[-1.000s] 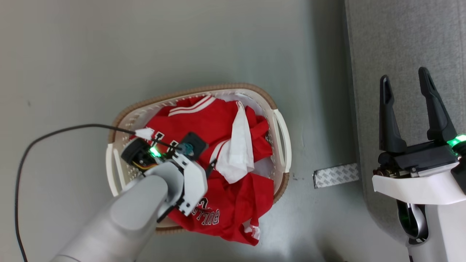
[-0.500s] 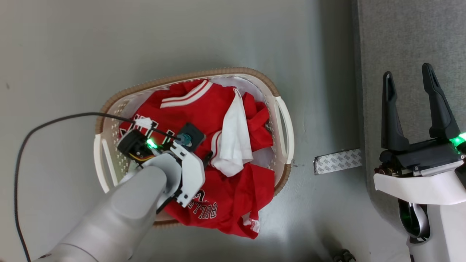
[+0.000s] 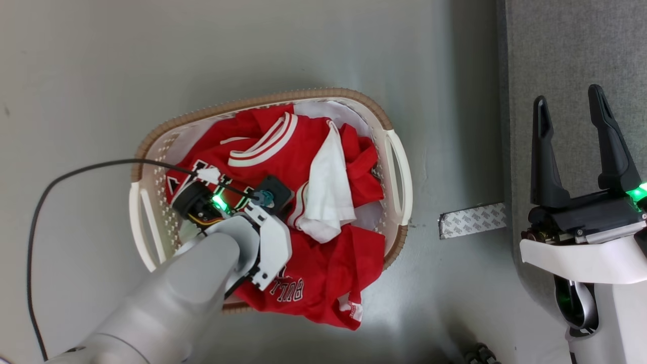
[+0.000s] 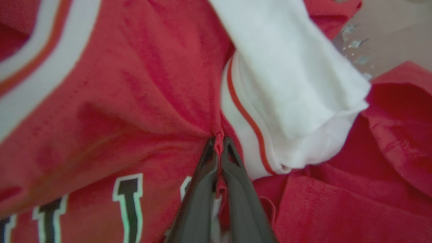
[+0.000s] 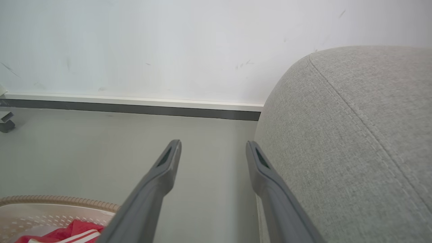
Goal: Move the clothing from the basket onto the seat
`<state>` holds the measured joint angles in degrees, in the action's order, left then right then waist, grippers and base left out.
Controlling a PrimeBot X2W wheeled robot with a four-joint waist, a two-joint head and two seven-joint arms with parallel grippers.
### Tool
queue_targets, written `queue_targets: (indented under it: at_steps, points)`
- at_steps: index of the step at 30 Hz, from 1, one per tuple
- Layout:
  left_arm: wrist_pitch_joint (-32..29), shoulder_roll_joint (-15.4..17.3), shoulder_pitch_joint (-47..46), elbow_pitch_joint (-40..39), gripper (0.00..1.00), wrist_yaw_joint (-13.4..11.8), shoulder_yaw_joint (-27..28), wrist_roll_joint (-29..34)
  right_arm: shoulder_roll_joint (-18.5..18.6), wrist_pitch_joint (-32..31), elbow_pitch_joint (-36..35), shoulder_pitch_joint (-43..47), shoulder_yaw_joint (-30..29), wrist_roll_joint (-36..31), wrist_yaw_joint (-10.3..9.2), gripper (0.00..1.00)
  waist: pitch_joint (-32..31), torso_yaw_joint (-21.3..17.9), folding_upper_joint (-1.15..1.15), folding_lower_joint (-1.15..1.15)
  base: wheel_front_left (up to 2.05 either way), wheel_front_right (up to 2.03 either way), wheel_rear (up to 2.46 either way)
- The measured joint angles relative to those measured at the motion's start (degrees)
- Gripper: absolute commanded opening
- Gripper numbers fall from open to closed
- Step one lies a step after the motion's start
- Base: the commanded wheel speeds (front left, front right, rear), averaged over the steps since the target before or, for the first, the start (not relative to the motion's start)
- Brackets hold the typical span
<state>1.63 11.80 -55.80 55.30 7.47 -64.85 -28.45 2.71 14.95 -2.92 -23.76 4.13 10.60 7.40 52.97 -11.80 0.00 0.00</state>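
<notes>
- One grey woven seat (image 3: 576, 50) runs along the right side of the head view, its edge rounded; it bulks large beside the right arm's fingers in the right wrist view.
- Pale grey floor (image 3: 151, 50) carries everything else.
- Cream basket (image 3: 323, 94) with a tan rim and holed walls stands on the floor left of the seat, with bare floor between them.
- Red clothing (image 3: 298, 156) is heaped inside the basket. One lettered part hangs over the near rim.
- White cloth (image 3: 331, 192) lies on top of the red heap, toward the basket's right side.
- Right gripper (image 3: 568, 106) is over the seat's edge, fingers apart, holding nothing.
- Left gripper (image 4: 218, 141) is down in the basket, fingers together, clamped on a fold of red jersey just beside its white striped trim.
- Black cable (image 3: 76, 169) runs from the left wrist across the basket's left rim and over the floor.
- Patterned tape strip (image 3: 472, 221) lies on the floor between basket and seat.
</notes>
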Motion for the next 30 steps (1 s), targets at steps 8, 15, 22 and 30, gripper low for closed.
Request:
queue_targets:
  at_steps: [8,15,22,30]
  points:
    - [7.09,-1.49,2.05,0.9,0.0,0.01,2.13,-4.72,-0.02,0.0,2.0,0.88,-1.04,-0.69,0.0,1.0,-4.05,1.4,0.0,0.0,0.0,0.0,0.0]
    - [11.15,-1.69,7.94,-1.53,0.0,-0.07,4.94,-8.92,-0.04,0.0,5.46,5.89,-3.56,-2.32,0.0,1.0,-12.97,4.1,0.0,0.0,0.0,0.0,0.0]
    - [11.98,-1.37,13.93,-6.84,0.0,-1.8,6.87,-12.35,-0.04,0.01,8.83,12.19,-5.77,-3.01,0.0,1.0,-24.53,7.46,0.0,-0.01,0.0,0.0,0.0]
    - [9.75,1.74,19.5,-17.58,0.0,-6.86,7.69,-14.22,-0.05,0.0,10.99,19.16,-6.17,-2.64,0.0,1.0,-37.47,10.93,0.0,-0.02,0.0,0.0,0.0]
